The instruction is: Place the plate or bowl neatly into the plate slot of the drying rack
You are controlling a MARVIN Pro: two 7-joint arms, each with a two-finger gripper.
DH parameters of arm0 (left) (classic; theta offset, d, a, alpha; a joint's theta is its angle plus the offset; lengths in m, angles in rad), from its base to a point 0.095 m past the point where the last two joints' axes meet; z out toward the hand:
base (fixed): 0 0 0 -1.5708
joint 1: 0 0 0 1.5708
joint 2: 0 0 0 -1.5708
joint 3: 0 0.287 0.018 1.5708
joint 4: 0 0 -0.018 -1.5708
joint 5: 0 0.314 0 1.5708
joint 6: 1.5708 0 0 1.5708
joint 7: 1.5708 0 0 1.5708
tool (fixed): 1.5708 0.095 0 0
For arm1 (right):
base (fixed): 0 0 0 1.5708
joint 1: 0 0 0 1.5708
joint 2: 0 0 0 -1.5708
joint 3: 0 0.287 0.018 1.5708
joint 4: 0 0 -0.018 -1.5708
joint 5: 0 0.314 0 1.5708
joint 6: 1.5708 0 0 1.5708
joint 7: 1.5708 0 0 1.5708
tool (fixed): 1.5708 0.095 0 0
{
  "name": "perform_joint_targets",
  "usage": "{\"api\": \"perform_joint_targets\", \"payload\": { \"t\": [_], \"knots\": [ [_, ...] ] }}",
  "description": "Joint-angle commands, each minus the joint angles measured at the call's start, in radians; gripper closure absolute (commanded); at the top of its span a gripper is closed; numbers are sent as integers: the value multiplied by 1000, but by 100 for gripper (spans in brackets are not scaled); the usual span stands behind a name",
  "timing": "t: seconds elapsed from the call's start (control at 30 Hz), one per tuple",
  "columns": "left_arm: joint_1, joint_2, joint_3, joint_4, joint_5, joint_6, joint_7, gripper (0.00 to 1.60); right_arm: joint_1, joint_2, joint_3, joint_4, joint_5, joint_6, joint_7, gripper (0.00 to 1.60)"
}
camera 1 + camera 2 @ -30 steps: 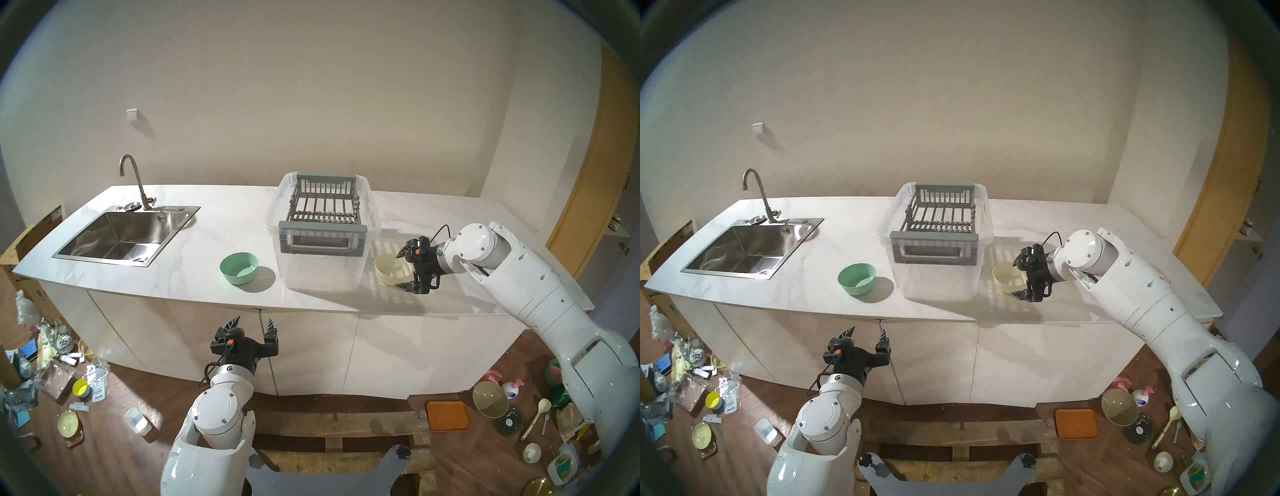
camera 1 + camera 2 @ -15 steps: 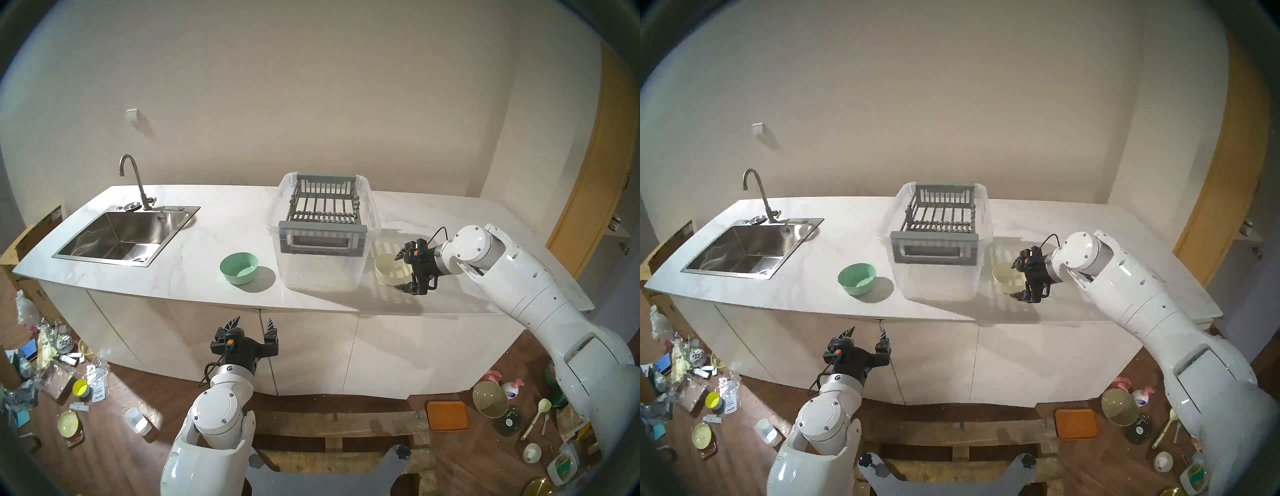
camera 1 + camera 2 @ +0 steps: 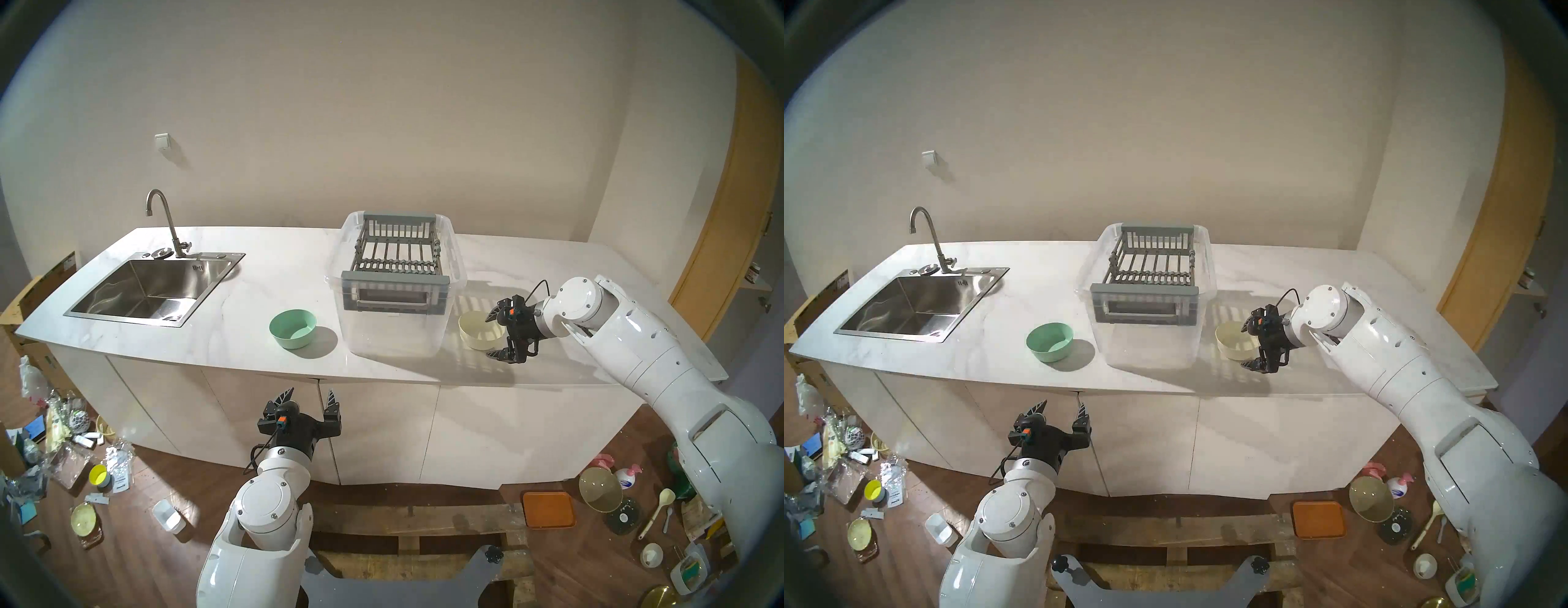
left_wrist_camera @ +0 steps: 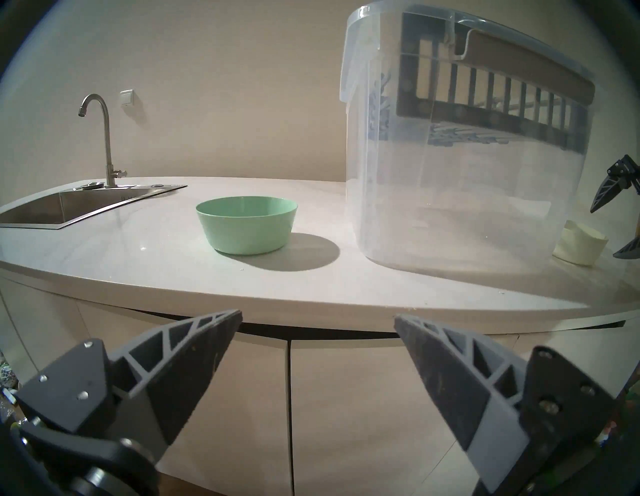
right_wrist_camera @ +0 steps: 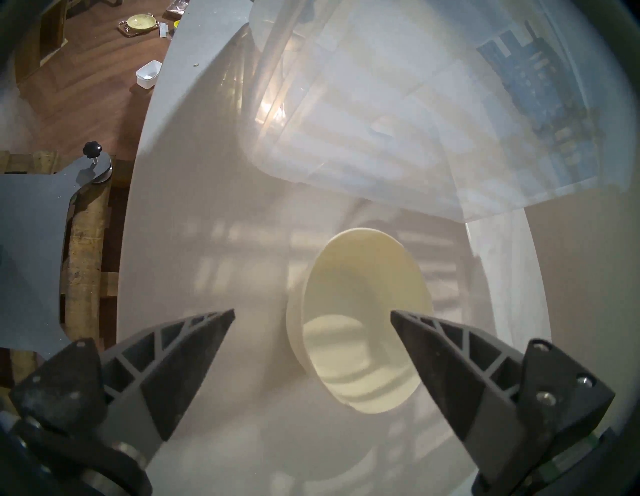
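While spread wide around the cream bowl (image 3: 479, 331) without pinching it, right gripper (image 3: 496, 333) sits at its 3 o'clock edge, one finger over the inside, one outside near the counter (image 3: 254, 288). Bowl upright on the counter, at 4 o'clock of the rack (image 3: 396, 259), inside a clear tub (image 3: 390, 327). Slots (image 3: 394, 265) bare. Green bowl (image 3: 292, 327) at 8 o'clock, untouched. Left gripper (image 3: 309, 397) spread, idle below the counter edge. Nothing placed yet: grasp, lift, slotting all left.
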Motion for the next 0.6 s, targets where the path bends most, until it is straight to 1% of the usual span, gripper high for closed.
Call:
{"api": "perform_joint_targets", "payload": {
  "t": [0.0,0.33,0.57],
  "knots": [
    [-5,1,2,-26,-2,-4,-5,0,36,-11,6,5,-2,-18,1,0],
    [-5,1,2,-26,-2,-4,-4,0,60,-46,-15,52,-15,-31,15,0],
    [-5,1,2,-26,-2,-4,-4,0,79,-69,-17,100,-15,-30,22,0]
  ]
}}
